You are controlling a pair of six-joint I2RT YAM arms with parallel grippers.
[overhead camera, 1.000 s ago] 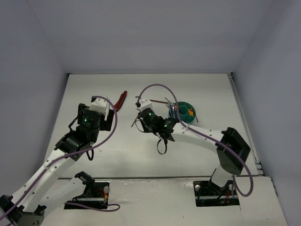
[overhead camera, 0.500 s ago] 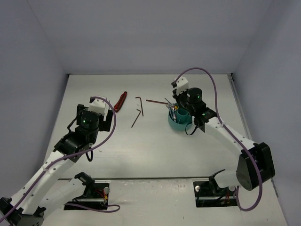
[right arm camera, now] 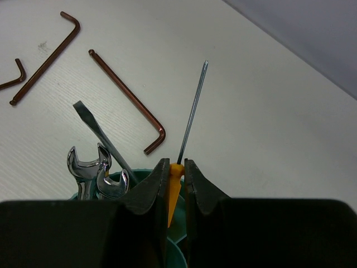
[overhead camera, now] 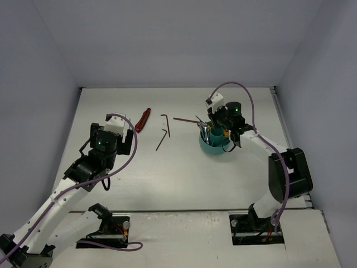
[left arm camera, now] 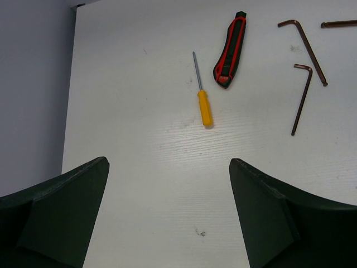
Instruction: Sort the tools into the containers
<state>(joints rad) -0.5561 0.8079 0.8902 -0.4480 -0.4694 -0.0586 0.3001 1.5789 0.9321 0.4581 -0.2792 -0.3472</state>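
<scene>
Sorting partly done.
Right gripper (right arm camera: 176, 165) clamps an orange screwdriver (right arm camera: 192, 111) over the teal tub (overhead camera: 212, 149), which holds wrenches (right arm camera: 89, 164). Left gripper (left arm camera: 167, 162) gapes empty. Hex keys (left arm camera: 304, 95), red-black tool (left arm camera: 230, 53) and second screwdriver (left arm camera: 204, 106) lie unsorted on the surface.

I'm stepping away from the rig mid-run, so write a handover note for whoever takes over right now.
Left gripper: open, empty, above the white table.
Right gripper: shut on a thin orange-handled screwdriver, over the round teal plastic tub.
Done: silver wrenches and a flat-blade screwdriver stand in the tub.
Left: drop the held screwdriver in. Then collect from the table a second orange-handled screwdriver, the red-and-black-handled tool and three brown L-shaped hex keys.
</scene>
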